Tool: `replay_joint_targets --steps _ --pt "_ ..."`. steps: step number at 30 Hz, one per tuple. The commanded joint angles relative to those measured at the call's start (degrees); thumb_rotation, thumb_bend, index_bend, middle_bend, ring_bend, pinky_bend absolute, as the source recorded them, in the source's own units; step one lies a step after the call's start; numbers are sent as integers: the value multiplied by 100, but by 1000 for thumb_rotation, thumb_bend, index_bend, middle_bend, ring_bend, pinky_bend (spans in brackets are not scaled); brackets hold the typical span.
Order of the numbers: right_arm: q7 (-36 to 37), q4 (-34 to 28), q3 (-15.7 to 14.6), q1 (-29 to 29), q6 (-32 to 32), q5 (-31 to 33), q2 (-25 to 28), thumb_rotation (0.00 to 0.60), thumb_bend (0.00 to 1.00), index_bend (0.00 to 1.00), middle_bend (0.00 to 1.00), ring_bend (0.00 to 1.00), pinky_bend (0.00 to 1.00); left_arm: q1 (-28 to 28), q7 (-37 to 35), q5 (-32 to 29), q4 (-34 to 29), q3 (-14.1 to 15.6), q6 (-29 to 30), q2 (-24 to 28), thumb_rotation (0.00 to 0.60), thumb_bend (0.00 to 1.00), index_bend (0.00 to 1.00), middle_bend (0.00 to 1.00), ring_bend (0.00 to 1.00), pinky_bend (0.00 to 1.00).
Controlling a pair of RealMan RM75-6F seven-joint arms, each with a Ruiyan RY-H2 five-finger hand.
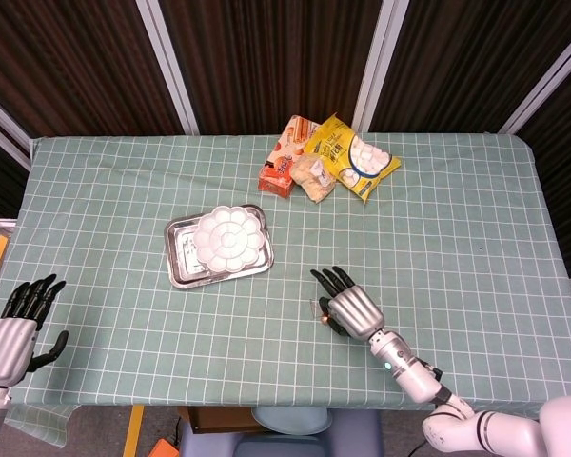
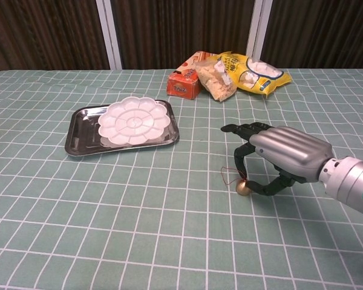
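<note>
Your right hand arches unclenched over the small brass bell, its thumb just touching it, well off the steel tray toward you, so closing unevenly could roll the round bell away across the tablecloth.

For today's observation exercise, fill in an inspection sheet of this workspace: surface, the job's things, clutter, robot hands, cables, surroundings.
Surface: table under a green checked cloth.
Job's things: small brass bell with a thin cord loop, lying on the cloth.
Clutter: metal tray holding a white flower-shaped palette; orange box, clear snack bag and yellow snack bag at the far edge.
Robot hands: right robot hand arched over the bell, thumb and index fingertips close together; contact unclear. Left robot hand open, over the table's corner.
Cables: black cables at the robot's arms.
Surroundings: dark slatted panels with pale posts.
</note>
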Motion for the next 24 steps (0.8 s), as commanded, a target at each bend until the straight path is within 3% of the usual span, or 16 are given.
replay_joint_targets --steps 1,12,20,24 --pt "16 8 -2 10 12 7 -12 600 488 671 109 0 0 4 -11 5 -1 3 8 11 600 430 0 0 0 50" --pt "24 63 -46 38 65 4 -50 600 521 709 135 0 0 18 -14 -2 -10 -3 33 33 600 431 0 0 0 50" --pt "24 108 -63 48 160 -14 -90 600 665 785 178 0 0 20 -44 8 -3 -1 41 48 600 431 0 0 0 50" --pt "86 102 -72 52 223 -49 -88 600 682 807 189 0 0 24 -49 6 3 -6 52 47 600 430 0 0 0 50"
